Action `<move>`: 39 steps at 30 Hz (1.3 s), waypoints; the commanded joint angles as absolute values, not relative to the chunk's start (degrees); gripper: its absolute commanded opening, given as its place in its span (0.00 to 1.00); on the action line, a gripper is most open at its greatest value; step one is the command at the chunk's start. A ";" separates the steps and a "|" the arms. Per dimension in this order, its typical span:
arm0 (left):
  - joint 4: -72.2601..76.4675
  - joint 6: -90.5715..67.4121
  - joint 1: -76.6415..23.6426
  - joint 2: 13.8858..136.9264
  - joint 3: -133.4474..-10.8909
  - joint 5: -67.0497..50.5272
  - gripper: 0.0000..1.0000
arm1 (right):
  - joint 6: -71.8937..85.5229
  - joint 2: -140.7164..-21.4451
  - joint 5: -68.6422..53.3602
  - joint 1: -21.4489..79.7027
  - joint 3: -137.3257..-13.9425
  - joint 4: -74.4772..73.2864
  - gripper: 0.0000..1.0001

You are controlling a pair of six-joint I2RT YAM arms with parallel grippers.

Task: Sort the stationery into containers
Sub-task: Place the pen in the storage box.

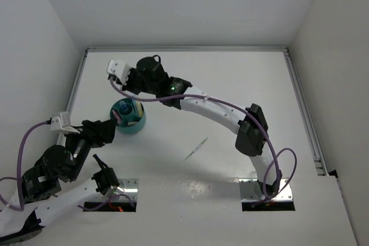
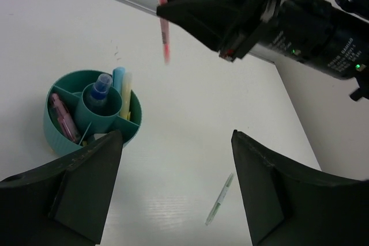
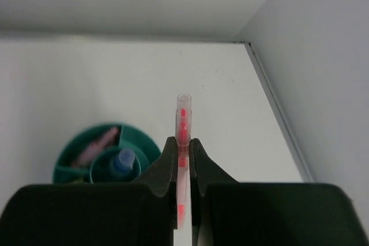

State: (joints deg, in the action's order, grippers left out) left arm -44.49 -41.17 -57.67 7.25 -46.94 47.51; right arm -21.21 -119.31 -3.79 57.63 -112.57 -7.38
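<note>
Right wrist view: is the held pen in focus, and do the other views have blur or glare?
Right wrist view: the red pen is sharp, the dark fingers around it soft and underexposed. Left wrist view: the same pen looks smeared; the teal organiser is clear. Top external view: a glare patch on the table between the arm bases.

worktop [image 1: 230, 79]: white, smooth, faint sheen
organiser [image 2: 52, 122]: teal plastic, smooth, satin finish
red pen [image 3: 183, 120]: translucent plastic, clear glossy tip
blue marker [image 2: 102, 87]: clear-blue plastic, glossy
green pen [image 2: 219, 200]: pale see-through plastic
right end effector [image 3: 183, 145], fingers [image 3: 161, 168]: matt black plastic
left end effector [image 2: 176, 136], fingers [image 2: 86, 182]: same matt black, dull
cable [image 1: 219, 105]: purple sheath, smooth
base plates [image 1: 249, 187]: bare metal, shiny
</note>
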 commanded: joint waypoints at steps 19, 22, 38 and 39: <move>-40.25 -38.06 -55.99 4.66 -46.23 45.18 0.82 | 16.17 -142.46 -29.79 47.11 -128.40 30.32 0.00; -40.25 -38.06 -55.99 4.66 -46.23 45.18 0.82 | 17.40 -142.47 -30.32 47.11 -127.89 31.72 0.00; -40.25 -38.06 -55.99 4.13 -45.70 45.18 0.82 | 17.40 -144.75 -35.16 47.11 -124.28 30.68 0.00; -40.25 -38.06 -55.99 4.13 -45.70 45.18 0.82 | 17.40 -144.76 -35.16 47.11 -124.28 30.67 0.00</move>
